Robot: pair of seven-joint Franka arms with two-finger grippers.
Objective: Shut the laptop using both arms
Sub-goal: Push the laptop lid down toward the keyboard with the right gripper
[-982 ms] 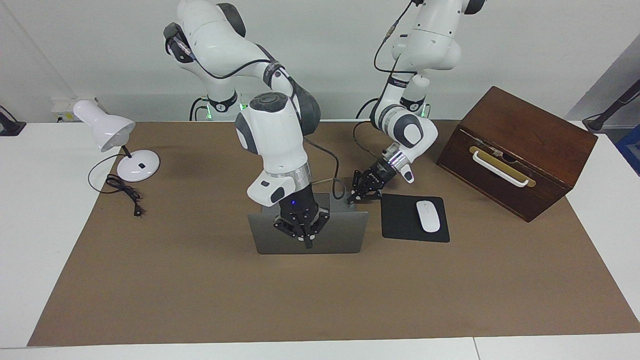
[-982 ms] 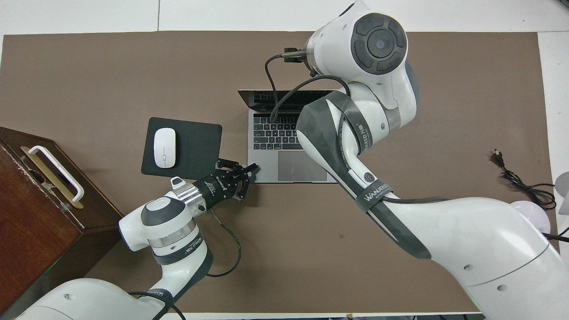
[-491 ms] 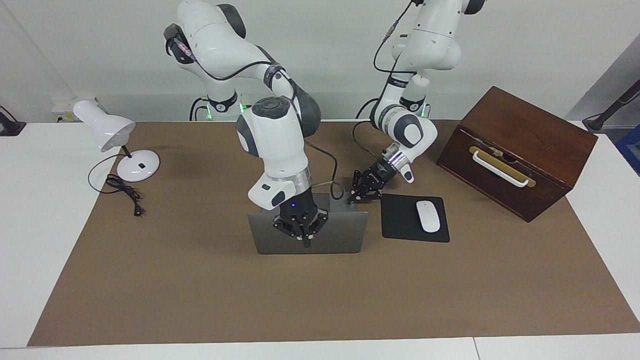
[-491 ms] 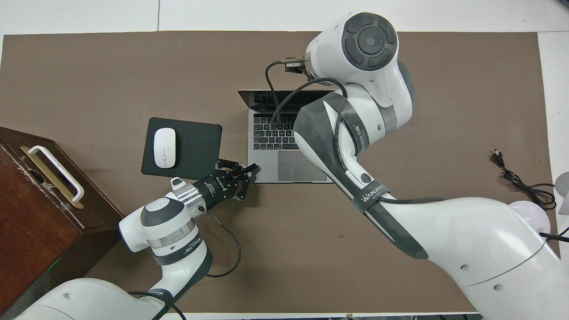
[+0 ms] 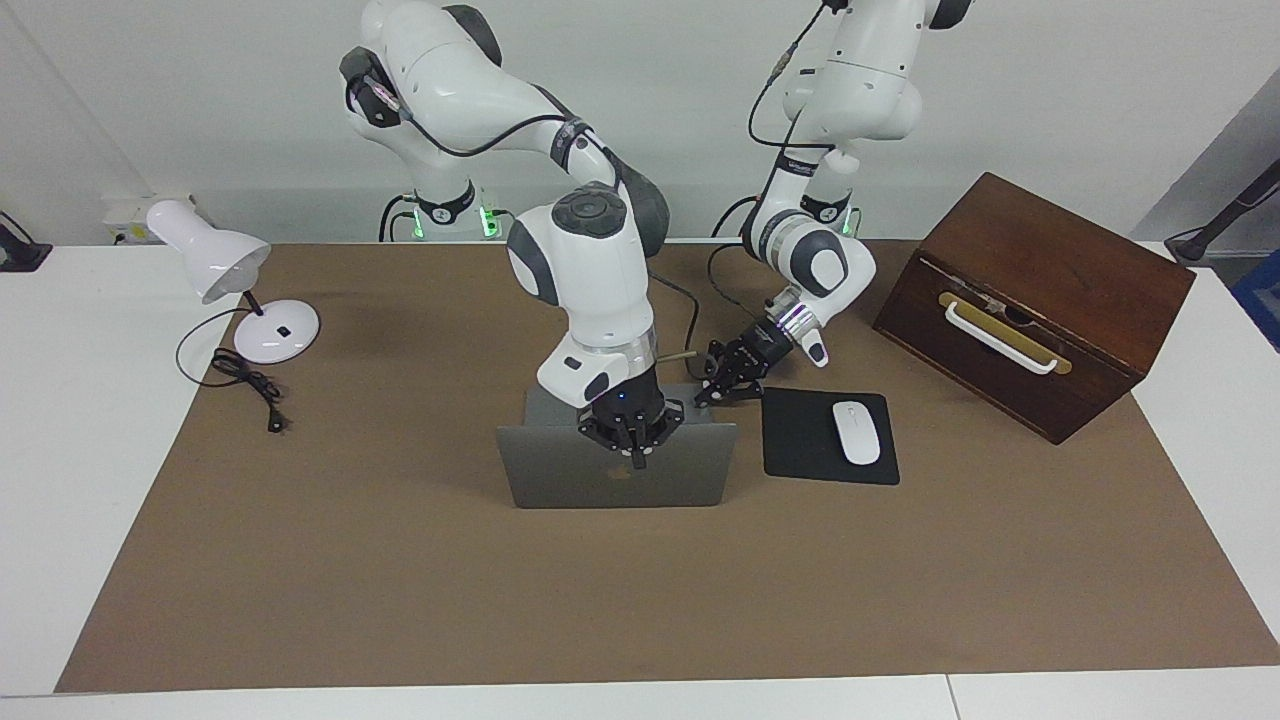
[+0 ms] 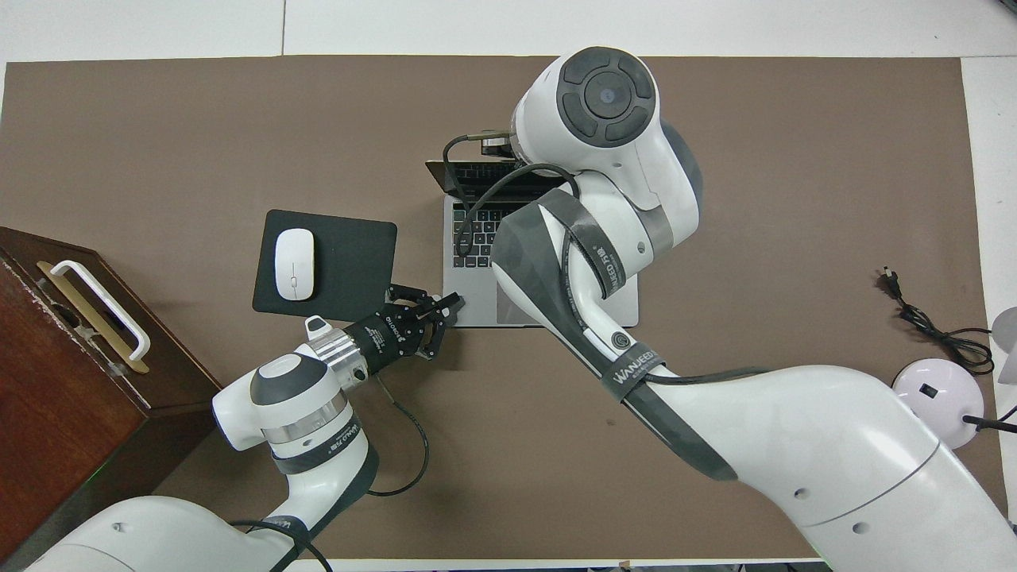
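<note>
The stiff, hinged laptop (image 5: 610, 470), set mid-mat beside the mouse pad (image 5: 828, 437), is judged best pushed along its lid's top edge, where the shut, empty right gripper (image 5: 635, 452) presses, its base corner pinned by the shut, empty left gripper (image 5: 722, 390).

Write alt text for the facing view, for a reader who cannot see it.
An open silver laptop stands on a brown mat, its lid upright; the shut right gripper is at the lid's top edge, the shut left gripper at the base's corner. A white mouse lies on a black mouse pad beside it.
</note>
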